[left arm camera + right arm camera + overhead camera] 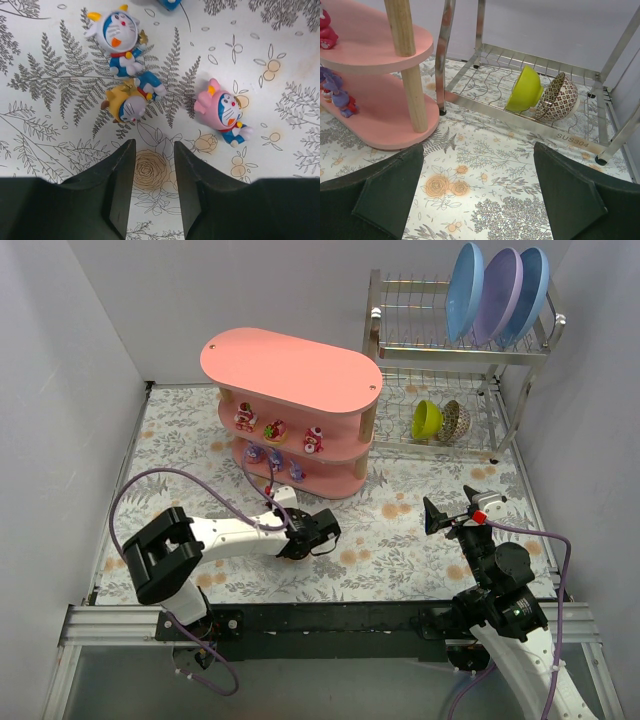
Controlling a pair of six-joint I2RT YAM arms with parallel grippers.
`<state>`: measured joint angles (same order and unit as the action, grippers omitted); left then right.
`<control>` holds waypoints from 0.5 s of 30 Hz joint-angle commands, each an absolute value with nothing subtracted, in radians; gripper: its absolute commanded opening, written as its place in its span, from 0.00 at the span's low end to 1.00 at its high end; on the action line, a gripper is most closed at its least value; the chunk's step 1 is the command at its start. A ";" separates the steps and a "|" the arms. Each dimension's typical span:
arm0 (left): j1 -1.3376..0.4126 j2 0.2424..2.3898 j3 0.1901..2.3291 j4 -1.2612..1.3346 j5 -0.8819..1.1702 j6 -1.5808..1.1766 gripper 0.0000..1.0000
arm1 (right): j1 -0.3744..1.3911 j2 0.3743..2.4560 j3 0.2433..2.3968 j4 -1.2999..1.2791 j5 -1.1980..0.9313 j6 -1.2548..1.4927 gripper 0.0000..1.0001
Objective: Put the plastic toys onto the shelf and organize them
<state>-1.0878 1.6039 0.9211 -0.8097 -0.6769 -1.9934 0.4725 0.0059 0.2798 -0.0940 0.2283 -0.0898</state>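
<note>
Hovering low over the floral-print tabletop [50,150], the left gripper [154,150] holds its two dark fingers a narrow way apart, with only bare tabletop between them, so it pinches nothing. Just past the fingertips lies a yellow-hooded blue cat figurine [127,102] on its side. A white-hooded blue cat figurine with yellow ears [119,42] lies close against it on the farther side. A pink-hooded blue cat figurine [224,112] lies apart to the right, also tipped over. In the top view this gripper sits near the pink three-tier oval shelf with wooden posts [290,365], just in front of its right half. The shelf's middle tier carries three small red-and-pink figurines [276,430] in a row, the bottom tier holds several purple figurines [256,453], and the top tier is bare. The right gripper [479,147] is raised at the near right of the table, its fingers spread wide and holding nothing, facing the shelf's right end and the metal wire dish rack [470,60]. A lime-green bowl [527,90] and a brown patterned bowl [562,97] lean together on the rack's lower level, and three blue and purple plates [497,292] stand on its upper level.
</note>
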 commanded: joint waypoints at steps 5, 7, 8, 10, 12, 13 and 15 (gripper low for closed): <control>-1.069 1.523 0.963 -0.758 -0.663 -2.565 0.42 | 0.477 -0.201 0.293 -0.041 0.224 -0.092 0.98; -1.069 1.525 0.974 -0.721 -0.650 -2.534 0.45 | 0.477 -0.201 0.293 -0.046 0.221 -0.092 0.98; -1.068 1.525 0.976 -0.712 -0.650 -2.528 0.45 | 0.477 -0.201 0.295 -0.046 0.218 -0.092 0.98; -1.060 1.522 0.977 -0.684 -0.644 -2.511 0.46 | 0.477 -0.201 0.296 -0.049 0.213 -0.092 0.98; -1.045 1.520 0.977 -0.673 -0.629 -2.493 0.47 | 0.477 -0.201 0.298 -0.052 0.212 -0.092 0.98; -1.028 1.520 0.977 -0.661 -0.614 -2.490 0.47 | 0.476 -0.199 0.298 -0.052 0.210 -0.092 0.98; -1.005 1.516 0.963 -0.644 -0.603 -2.485 0.47 | 0.477 -0.199 0.298 -0.052 0.209 -0.092 0.98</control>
<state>-1.0492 1.5471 0.9497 -0.6952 -0.6189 -1.9942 0.4725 0.0059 0.2798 -0.0944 0.2173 -0.0898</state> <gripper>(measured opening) 0.468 0.982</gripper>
